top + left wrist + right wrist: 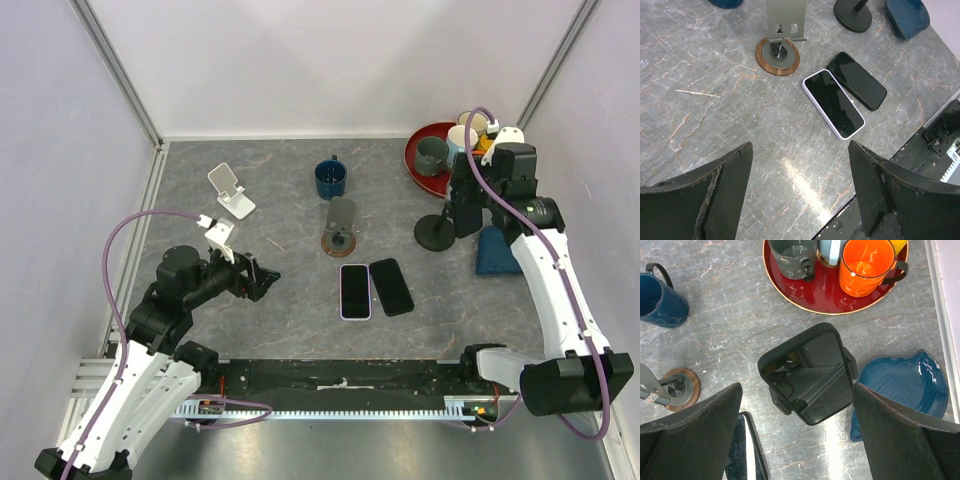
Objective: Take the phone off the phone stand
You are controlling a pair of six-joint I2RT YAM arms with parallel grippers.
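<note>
A dark phone (807, 372) sits tilted in the clamp of a black phone stand with a round base (435, 234). It shows from above in the right wrist view and stands at the right of the table in the top view (465, 208). My right gripper (797, 440) is open just above it, with one finger on each side and neither touching. My left gripper (800, 200) is open and empty, well above bare table at the left (262, 278).
Two phones lie flat mid-table, one with a pale rim (355, 291) and one black (392, 286). An empty wooden-based stand (340, 230) and an empty white stand (232, 192) are there too. A blue mug (331, 178), a red tray (418, 170) of cups and a blue dish (495, 252) surround the black stand.
</note>
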